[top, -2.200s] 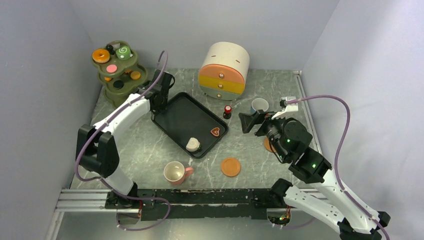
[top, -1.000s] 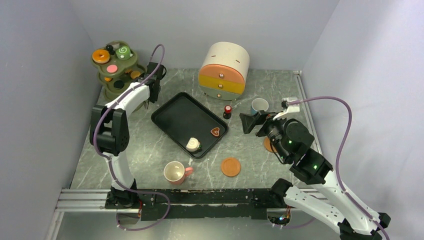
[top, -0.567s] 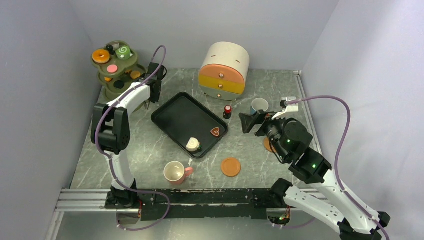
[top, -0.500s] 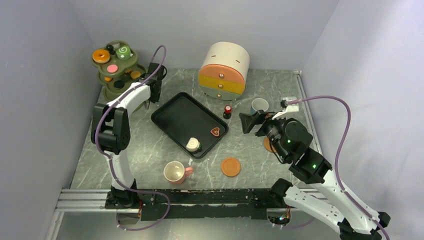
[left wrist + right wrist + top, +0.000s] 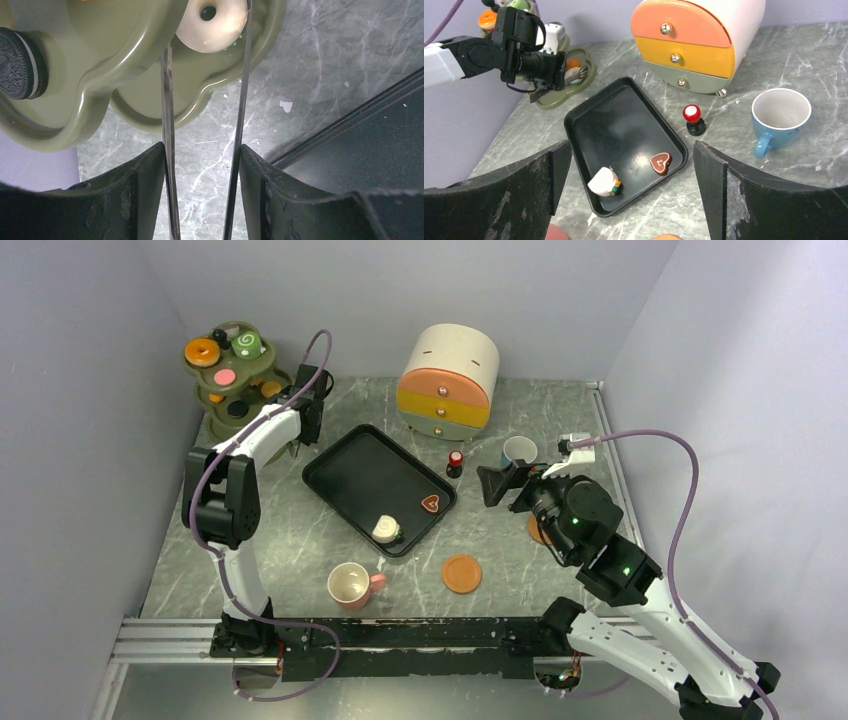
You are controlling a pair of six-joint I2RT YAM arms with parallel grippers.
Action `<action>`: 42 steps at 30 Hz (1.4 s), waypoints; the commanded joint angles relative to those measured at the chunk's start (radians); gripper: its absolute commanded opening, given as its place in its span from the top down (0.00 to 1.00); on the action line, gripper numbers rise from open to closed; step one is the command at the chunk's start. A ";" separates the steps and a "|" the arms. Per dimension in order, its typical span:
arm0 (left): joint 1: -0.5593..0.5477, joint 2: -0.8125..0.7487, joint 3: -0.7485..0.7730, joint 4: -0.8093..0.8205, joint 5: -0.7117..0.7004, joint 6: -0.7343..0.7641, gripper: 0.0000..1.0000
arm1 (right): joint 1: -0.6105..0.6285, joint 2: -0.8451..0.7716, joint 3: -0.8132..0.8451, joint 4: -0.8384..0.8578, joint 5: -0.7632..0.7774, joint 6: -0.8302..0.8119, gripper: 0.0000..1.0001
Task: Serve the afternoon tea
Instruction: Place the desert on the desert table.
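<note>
One heart-shaped cookie [image 5: 660,162] on the black tray [image 5: 624,122]

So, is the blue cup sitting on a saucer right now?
No, in the right wrist view the blue cup stands directly on the grey marbled table, with no saucer under it.

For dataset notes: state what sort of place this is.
Likely a robotics lab cell: plain walls box in a marble-patterned table, robot arms mount on a rail, and an olive tiered stand holds toy pastries.
</note>
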 commanded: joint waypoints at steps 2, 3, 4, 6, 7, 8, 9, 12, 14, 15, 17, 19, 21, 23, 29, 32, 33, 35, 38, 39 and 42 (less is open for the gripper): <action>0.007 -0.039 0.034 -0.001 -0.028 -0.001 0.41 | -0.006 -0.013 0.002 0.011 -0.002 -0.002 0.05; 0.007 -0.038 0.036 -0.004 -0.028 -0.004 0.41 | -0.005 -0.013 0.003 0.011 -0.001 -0.002 0.05; 0.007 -0.039 0.037 -0.005 -0.029 -0.005 0.41 | -0.004 -0.013 0.002 0.012 -0.001 -0.002 0.05; 0.007 -0.036 0.037 -0.006 -0.033 -0.006 0.40 | -0.005 -0.013 0.003 0.009 -0.002 -0.001 0.05; 0.007 -0.036 0.039 -0.008 -0.034 -0.006 0.40 | -0.005 -0.013 0.001 0.010 -0.002 -0.001 0.05; 0.007 -0.036 0.040 -0.010 -0.034 -0.006 0.40 | -0.005 -0.013 0.001 0.011 -0.001 -0.002 0.05; 0.007 -0.037 0.041 -0.013 -0.032 -0.009 0.40 | -0.004 -0.013 0.001 0.011 -0.001 -0.002 0.05; 0.007 -0.044 0.046 -0.022 -0.013 -0.012 0.43 | -0.004 -0.011 0.001 0.012 -0.002 -0.001 0.05; 0.005 -0.055 0.047 -0.024 0.002 -0.012 0.44 | -0.005 -0.010 -0.001 0.015 -0.004 0.000 0.05; 0.005 -0.063 0.047 -0.027 0.010 -0.014 0.44 | -0.005 -0.009 -0.001 0.017 -0.006 -0.001 0.05; 0.005 -0.076 0.051 -0.038 0.029 -0.019 0.45 | -0.005 -0.007 0.000 0.019 -0.008 -0.001 0.05; 0.005 -0.089 0.053 -0.050 0.060 -0.025 0.45 | -0.004 -0.001 0.005 0.017 -0.009 -0.002 0.05; 0.005 -0.105 0.050 -0.062 0.087 -0.032 0.45 | -0.005 0.003 0.008 0.020 -0.012 -0.003 0.05; 0.004 -0.124 0.039 -0.069 0.111 -0.037 0.45 | -0.005 0.006 0.009 0.022 -0.013 -0.003 0.05; 0.001 -0.182 0.019 -0.083 0.164 -0.046 0.45 | -0.005 0.009 0.004 0.023 -0.018 0.003 0.05; -0.003 -0.208 0.007 -0.093 0.217 -0.053 0.46 | -0.005 0.009 0.002 0.022 -0.018 0.005 0.05; -0.006 -0.216 0.002 -0.096 0.228 -0.053 0.47 | -0.004 0.009 0.000 0.024 -0.018 0.007 0.05; -0.014 -0.230 -0.004 -0.109 0.242 -0.053 0.47 | -0.006 0.010 -0.002 0.026 -0.019 0.008 0.05; -0.023 -0.251 -0.011 -0.130 0.269 -0.054 0.48 | -0.004 0.020 0.002 0.023 -0.021 0.006 0.05; -0.029 -0.258 -0.013 -0.139 0.279 -0.054 0.48 | -0.005 0.023 0.004 0.024 -0.021 0.006 0.05; -0.042 -0.276 -0.013 -0.166 0.306 -0.053 0.49 | -0.005 0.030 0.009 0.026 -0.018 0.002 0.05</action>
